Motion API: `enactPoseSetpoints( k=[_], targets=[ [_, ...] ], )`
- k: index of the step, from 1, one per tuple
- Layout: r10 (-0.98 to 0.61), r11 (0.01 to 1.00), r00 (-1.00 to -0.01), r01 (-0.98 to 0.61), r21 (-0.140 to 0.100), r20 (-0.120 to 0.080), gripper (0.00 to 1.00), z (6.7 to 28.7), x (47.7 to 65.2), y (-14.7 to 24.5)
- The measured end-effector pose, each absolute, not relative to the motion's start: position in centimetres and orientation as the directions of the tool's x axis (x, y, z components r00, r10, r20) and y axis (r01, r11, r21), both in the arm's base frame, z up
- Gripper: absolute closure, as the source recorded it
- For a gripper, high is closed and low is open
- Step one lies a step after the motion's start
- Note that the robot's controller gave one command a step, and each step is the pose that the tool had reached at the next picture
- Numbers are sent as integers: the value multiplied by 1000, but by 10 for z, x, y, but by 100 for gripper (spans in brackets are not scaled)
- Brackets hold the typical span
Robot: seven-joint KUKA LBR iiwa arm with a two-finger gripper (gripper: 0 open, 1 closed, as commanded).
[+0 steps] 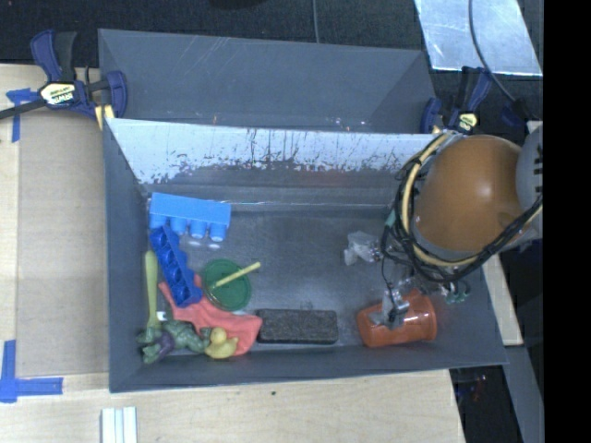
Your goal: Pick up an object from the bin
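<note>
My gripper hangs low in the bin's front right corner, below the arm's orange dome. Directly under it lies a red-orange cup-like cylinder on its side, against the front wall. The gripper's tip looks to be touching or just above the cylinder's top left part. A small pale grey object lies on the floor a little behind and to the left of the gripper. A black rectangular block lies flat along the front wall, left of the cylinder.
A heap fills the left side: a light blue brick, a dark blue toothed piece, a green round lid with a yellow stick, a pink cloth, a yellow duck, a green figure.
</note>
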State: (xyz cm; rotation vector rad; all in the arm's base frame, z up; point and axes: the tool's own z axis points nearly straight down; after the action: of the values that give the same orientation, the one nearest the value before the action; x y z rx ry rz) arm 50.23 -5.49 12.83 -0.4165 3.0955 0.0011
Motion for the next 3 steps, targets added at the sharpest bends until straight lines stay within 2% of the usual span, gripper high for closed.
enactPoseSetpoints(
  k=[1, 2, 3],
  targets=[
    [-308, 951, -951, -308, -2, -18, 0, 124, 521, -20],
    [-306, 952, -952, -306, -2, -21, 0, 144, 513, -51],
    [-361, 933, -932, -361, -1, -24, 0, 150, 520, -103]
  ],
)
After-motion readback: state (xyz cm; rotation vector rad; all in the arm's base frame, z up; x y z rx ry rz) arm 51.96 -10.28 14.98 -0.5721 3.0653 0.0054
